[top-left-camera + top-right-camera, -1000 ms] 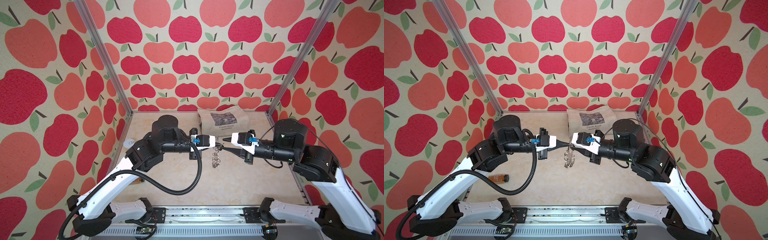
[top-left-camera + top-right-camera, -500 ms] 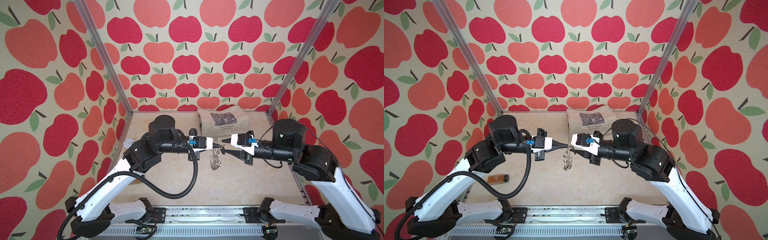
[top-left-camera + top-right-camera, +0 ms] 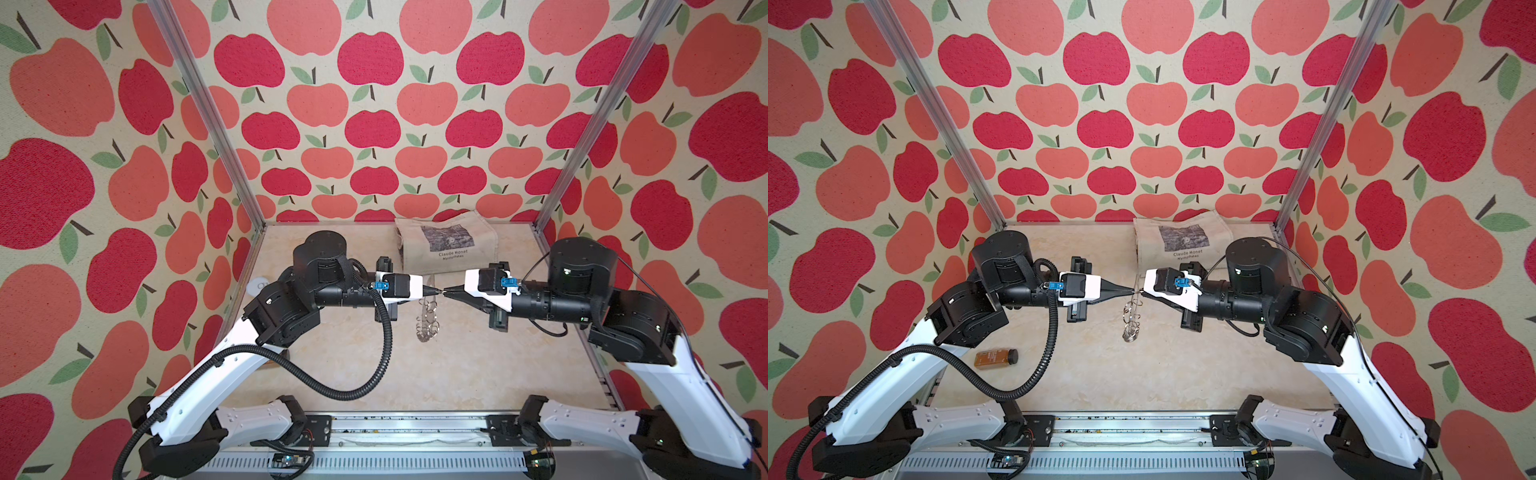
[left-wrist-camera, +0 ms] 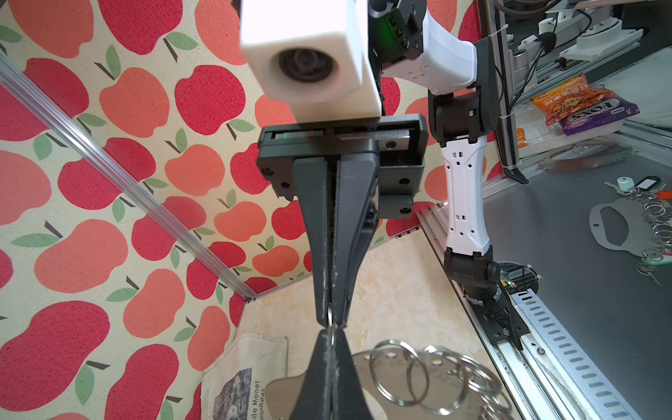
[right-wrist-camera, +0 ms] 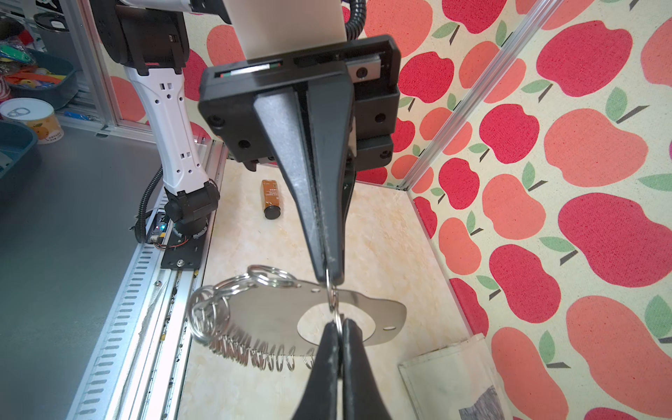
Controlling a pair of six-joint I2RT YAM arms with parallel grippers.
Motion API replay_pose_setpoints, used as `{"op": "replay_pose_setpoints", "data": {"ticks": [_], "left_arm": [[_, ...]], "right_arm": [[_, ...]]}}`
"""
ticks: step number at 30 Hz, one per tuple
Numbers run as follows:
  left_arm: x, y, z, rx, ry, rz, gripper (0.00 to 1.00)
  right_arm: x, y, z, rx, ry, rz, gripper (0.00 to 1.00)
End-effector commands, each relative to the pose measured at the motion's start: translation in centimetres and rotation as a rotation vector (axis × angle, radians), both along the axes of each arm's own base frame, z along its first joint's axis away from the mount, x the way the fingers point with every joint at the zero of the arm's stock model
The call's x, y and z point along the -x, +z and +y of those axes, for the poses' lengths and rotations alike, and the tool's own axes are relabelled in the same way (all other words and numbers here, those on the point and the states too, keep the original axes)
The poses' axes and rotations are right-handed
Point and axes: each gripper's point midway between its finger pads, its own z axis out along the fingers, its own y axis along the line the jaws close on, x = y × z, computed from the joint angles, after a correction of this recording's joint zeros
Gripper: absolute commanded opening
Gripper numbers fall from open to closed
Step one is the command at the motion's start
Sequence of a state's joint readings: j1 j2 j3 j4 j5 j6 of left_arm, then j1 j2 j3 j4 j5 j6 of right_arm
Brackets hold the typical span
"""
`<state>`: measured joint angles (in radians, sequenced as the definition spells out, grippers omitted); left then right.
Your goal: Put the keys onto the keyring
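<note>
The black fingers of the left gripper [image 5: 329,277] are pressed together on a small silver ring [image 5: 333,300]. Straight opposite, tip to tip, the right gripper [image 5: 339,329] has its fingers closed on that same ring, so the two pinch it from either side with hardly a gap between them. The ring belongs to the keyring [image 5: 272,312], a grey crescent plate with an oval cut-out. It hangs from the pinched ring over the table [image 3: 457,374], with the many rings along its outer edge bunched below. I can't tell whether the lowest rings touch the tabletop. In both top views the arms reach in level from left and right and meet near the middle of the cell. From up there the keyring [image 3: 428,320] shows edge-on, a thin strip of metal and loops under the tips. Behind it, against the apple-patterned back wall, sits a beige tote bag [image 3: 446,245] printed with a dark picture. A small brown bottle [image 3: 995,358] lies on its side near the left arm. Outside the cell, on a dark bench in the left wrist view, lies a second plate [image 4: 614,225] with rings, and by it a black-framed tag [image 4: 646,182].
</note>
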<state>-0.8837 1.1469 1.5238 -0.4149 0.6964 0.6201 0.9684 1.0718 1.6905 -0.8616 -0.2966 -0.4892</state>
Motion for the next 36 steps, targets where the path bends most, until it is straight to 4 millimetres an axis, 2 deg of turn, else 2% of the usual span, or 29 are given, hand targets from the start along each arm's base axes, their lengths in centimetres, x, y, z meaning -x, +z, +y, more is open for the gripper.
{"op": "replay_pose_setpoints", "data": {"ticks": [1, 5, 7, 12, 20, 32, 36], "left_arm": [[0.6, 2.7, 1.0, 0.097, -0.003, -0.067, 0.00], [0.1, 3.4, 1.1, 0.163, -0.001, -0.067, 0.00], [0.4, 4.4, 2.0, 0.226, -0.002, -0.078, 0.00], [0.4, 5.2, 2.7, 0.305, -0.024, -0.079, 0.00], [1.2, 5.9, 3.2, 0.345, -0.101, -0.076, 0.00], [2.3, 7.2, 4.0, 0.387, -0.144, -0.097, 0.00], [2.4, 7.4, 4.0, 0.406, -0.162, -0.092, 0.00]], "right_arm": [[0.1, -0.1, -0.2, 0.013, -0.006, 0.010, 0.00], [-0.3, -1.0, 0.1, 0.025, -0.018, 0.031, 0.00], [-0.3, -1.3, 0.2, 0.024, -0.021, 0.044, 0.00], [-0.5, -1.8, 0.3, 0.012, -0.035, 0.071, 0.00], [-0.9, -2.9, 0.4, 0.031, -0.055, 0.108, 0.00], [-1.5, -5.4, 1.0, 0.107, -0.049, 0.201, 0.00], [-1.2, -6.3, 1.7, 0.129, -0.015, 0.250, 0.00]]}}
